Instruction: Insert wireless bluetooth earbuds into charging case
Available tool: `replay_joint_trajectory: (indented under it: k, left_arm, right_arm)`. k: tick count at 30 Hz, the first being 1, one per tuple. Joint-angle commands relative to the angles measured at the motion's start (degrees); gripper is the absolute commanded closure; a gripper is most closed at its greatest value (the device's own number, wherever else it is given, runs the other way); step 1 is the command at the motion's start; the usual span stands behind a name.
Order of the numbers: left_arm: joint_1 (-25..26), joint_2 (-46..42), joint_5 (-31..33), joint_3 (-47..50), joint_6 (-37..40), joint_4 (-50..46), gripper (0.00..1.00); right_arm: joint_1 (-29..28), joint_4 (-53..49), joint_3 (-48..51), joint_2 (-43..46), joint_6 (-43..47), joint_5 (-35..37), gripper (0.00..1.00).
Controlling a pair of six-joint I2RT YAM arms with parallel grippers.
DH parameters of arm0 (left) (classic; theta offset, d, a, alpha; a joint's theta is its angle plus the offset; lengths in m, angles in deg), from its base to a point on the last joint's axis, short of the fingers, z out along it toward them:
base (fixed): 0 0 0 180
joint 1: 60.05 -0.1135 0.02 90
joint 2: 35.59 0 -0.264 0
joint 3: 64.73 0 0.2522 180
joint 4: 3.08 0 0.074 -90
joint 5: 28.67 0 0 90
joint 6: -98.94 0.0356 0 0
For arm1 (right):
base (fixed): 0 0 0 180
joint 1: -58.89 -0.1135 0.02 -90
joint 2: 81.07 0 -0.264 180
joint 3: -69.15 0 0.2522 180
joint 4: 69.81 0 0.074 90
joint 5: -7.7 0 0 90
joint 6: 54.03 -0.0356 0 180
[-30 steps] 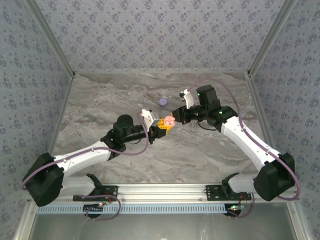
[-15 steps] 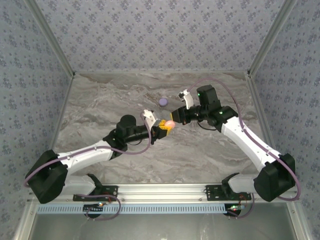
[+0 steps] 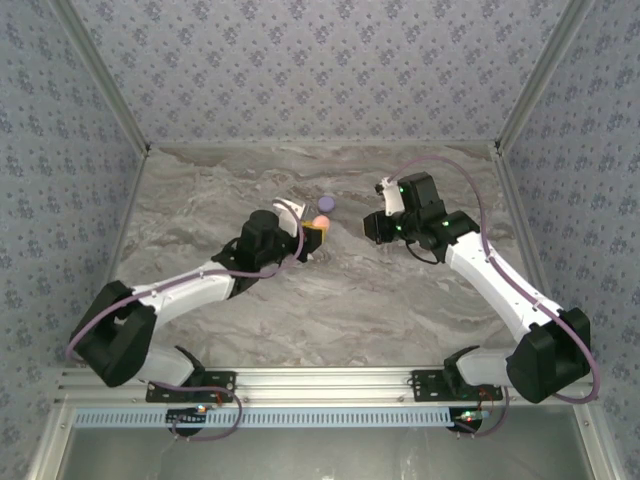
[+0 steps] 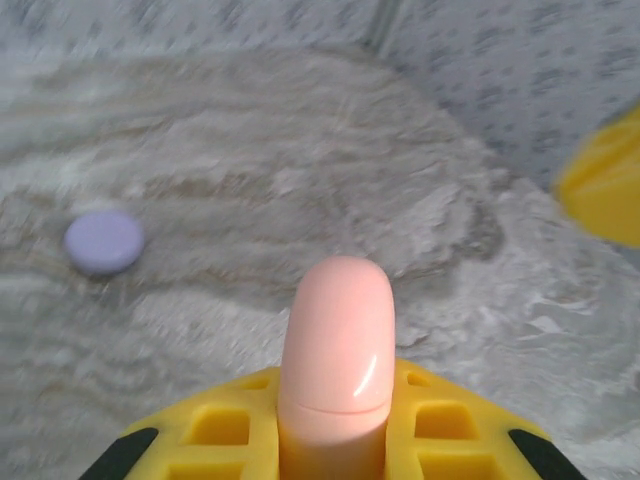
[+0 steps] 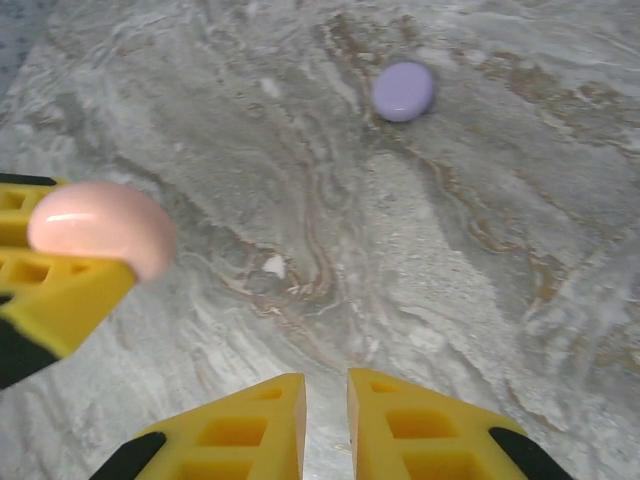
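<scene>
Reaching inward: left pincer (image 3: 318, 229) clamps pink case (image 4: 336, 350) | right pincer (image 5: 326, 420) nearly closed

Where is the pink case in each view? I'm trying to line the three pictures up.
Top external: the pink case sits at centre, in the left pincer, just below the purple disc.
Left wrist: bottom centre, upright between the yellow fingers.
Right wrist: left edge, on the other arm's yellow finger.
Shared landmark: the purple disc, left and upper right.
</scene>
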Motion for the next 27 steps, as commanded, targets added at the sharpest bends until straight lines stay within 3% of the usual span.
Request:
replay_joint_trajectory:
  k: [1, 7, 19, 27]
  left_arm:
    - [-1.28, 4.04, 2.25, -6.14, -6.88, -10.33, 0.87]
    - [-3.43, 14.23, -2.39, -15.94, -14.15, -23.06, 0.86]
    - [-4.45, 27.33, -9.75, -23.49, -18.80, -24.07, 0.89]
    - [-4.80, 31.48, -10.85, -25.63, -19.86, -24.99, 0.88]
  right_arm:
    - [0.58, -1.81, 0.22, -0.03, -1.68, 2.98, 0.80]
    - [0.93, -1.90, 0.78, 0.15, -1.86, 2.97, 0.80]
    - [1.36, -2.13, 1.76, 0.41, -2.12, 2.62, 0.79]
    - [1.55, -2.25, 1.82, 0.42, -2.04, 2.53, 0.79]
